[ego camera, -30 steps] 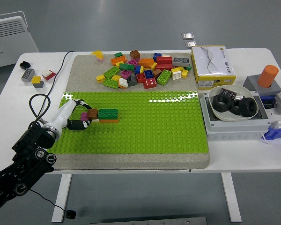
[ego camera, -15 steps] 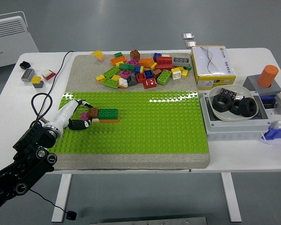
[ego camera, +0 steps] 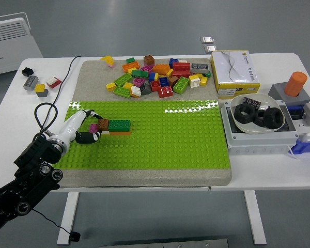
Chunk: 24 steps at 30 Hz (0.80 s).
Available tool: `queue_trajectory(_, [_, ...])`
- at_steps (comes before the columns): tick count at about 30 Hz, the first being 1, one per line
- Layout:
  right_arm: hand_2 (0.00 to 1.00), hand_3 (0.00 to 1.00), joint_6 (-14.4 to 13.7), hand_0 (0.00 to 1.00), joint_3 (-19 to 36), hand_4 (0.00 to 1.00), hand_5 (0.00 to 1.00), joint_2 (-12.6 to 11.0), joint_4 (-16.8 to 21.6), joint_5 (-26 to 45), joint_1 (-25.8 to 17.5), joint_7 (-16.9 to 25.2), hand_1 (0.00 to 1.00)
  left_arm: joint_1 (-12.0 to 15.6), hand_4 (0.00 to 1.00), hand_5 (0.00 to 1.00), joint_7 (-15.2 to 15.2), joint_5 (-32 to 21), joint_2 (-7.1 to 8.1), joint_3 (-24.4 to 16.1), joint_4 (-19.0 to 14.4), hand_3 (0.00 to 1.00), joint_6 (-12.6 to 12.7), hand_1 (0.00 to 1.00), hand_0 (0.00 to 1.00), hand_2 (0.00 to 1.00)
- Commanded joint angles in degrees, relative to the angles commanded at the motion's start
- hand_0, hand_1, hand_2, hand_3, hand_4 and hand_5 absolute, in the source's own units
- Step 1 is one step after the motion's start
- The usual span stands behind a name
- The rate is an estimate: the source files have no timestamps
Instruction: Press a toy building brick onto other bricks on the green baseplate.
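change: left hand [ego camera: 91, 130] lifted slightly versus a second ago, little shift since half a second ago; brown brick [ego camera: 103, 124] moved up with it
hand state: fingers closed on brown brick
brick position: beside dark green brick [ego camera: 119, 124], over white brick, left part of green baseplate [ego camera: 160, 137]
task reading: seating judged in progress, not confirmed pressed
surface: white table [ego camera: 258, 170], loose brick pile [ego camera: 155, 76] behind baseplate
room: grey floor, white heater [ego camera: 13, 36] at far left

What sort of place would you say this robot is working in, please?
Probably a robotics lab or test workspace, not a home: a white table on a plain grey floor holds a green baseplate, a pile of loose bricks and a bowl of large black nuts, while the left hand works at the small brick stack.
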Motion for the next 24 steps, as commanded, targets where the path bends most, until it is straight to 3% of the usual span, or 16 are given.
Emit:
queue_trajectory(1, [0.692, 0.755, 0.0, 0.515, 0.0, 0.801, 0.807, 0.0, 0.0, 0.0, 0.0, 0.0, 0.694, 0.0, 0.618, 0.002, -0.1, 0.0, -0.03, 0.0, 0.0, 0.783, 0.0, 0.947, 0.915, 0.964])
queue_trajectory(24, [0.689, 0.755, 0.1, 0.515, 1.6, 0.804, 0.801, 0.1, 0.0, -1.2, 0.0, 0.2, 0.696, 0.1, 0.661, 0.004, -0.4, -0.2, 0.07, 0.2, -0.1, 0.809, -1.4, 0.952, 0.915, 0.972])
